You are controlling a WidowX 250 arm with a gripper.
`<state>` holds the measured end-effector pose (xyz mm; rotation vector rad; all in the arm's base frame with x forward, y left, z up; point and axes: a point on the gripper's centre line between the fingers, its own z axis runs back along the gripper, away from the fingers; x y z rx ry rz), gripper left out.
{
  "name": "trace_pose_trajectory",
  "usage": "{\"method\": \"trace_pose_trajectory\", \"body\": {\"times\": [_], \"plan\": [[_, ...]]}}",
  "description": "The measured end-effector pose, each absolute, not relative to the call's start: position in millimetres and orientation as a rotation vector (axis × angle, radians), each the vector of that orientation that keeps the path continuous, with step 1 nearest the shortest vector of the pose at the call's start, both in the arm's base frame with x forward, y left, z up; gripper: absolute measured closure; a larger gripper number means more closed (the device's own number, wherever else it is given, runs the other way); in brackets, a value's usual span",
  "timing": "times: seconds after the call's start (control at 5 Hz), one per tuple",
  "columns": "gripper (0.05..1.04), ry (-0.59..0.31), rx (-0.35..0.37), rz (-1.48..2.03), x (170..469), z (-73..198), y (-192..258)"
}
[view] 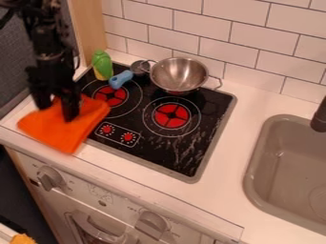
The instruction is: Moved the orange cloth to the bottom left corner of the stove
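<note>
Jaws [56, 106] stand spread apart, pointing down at the orange cloth [52, 131]; whether the tips touch it, I can't tell; the cloth lies right beneath them and fans out toward the camera, partly on the white table [245, 107], partly over the stove's [207, 107] near left corner; just right of the jaws, a red burner [117, 96]; lower right, two red dials [128, 137]; up and right, a blue-handled utensil [120, 79], with a green-and-yellow toy [102, 66] beside it; farther that way, a metal pot [178, 75] sits upright; well off to the right, a grey sink [283, 164].
</note>
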<state>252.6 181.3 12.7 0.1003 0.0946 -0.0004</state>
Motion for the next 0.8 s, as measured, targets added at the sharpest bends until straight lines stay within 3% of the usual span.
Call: {"method": "trace_pose_trajectory", "body": {"times": [0.2, 0.8], "plan": [[0.083, 0.050, 0.112, 0.010, 256.5, 27.6, 177.9], [0.083, 0.046, 0.059, 0.002, 257.5, 34.7, 169.2]]}}
